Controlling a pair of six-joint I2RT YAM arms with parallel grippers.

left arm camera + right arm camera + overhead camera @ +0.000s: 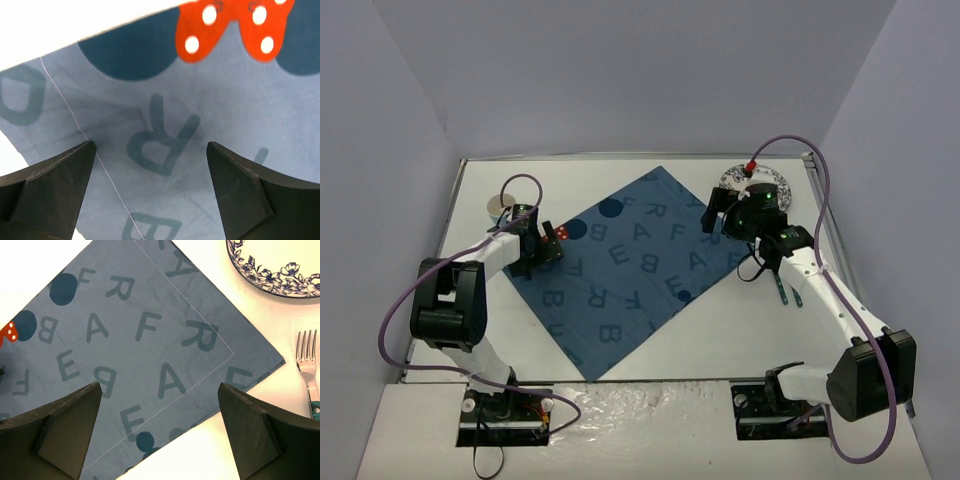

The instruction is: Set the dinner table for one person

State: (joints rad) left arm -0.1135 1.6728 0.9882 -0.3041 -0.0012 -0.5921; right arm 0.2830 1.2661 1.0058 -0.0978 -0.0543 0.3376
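Left gripper (150, 150) spread wide, empty, over the placemat (225, 100), a red dotted bow (227, 31) beyond its fingertips cut off by the frame; right gripper (160, 390) same, plate (280, 260) and fork (307, 365) right of its fingers both cropped; dinner table (200, 455) lies under both.

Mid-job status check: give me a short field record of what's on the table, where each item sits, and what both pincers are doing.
table: white, matte
placemat: blue, lettered, lying flat, turned cornerwise to the table edges
plate: blue floral rim, far right, off the placemat
fork: on the table beside the placemat's right corner
pale round item: far left, too small to identify
left pincer: open, empty, over the placemat's left corner
right pincer: open, empty, over the placemat near its right corner
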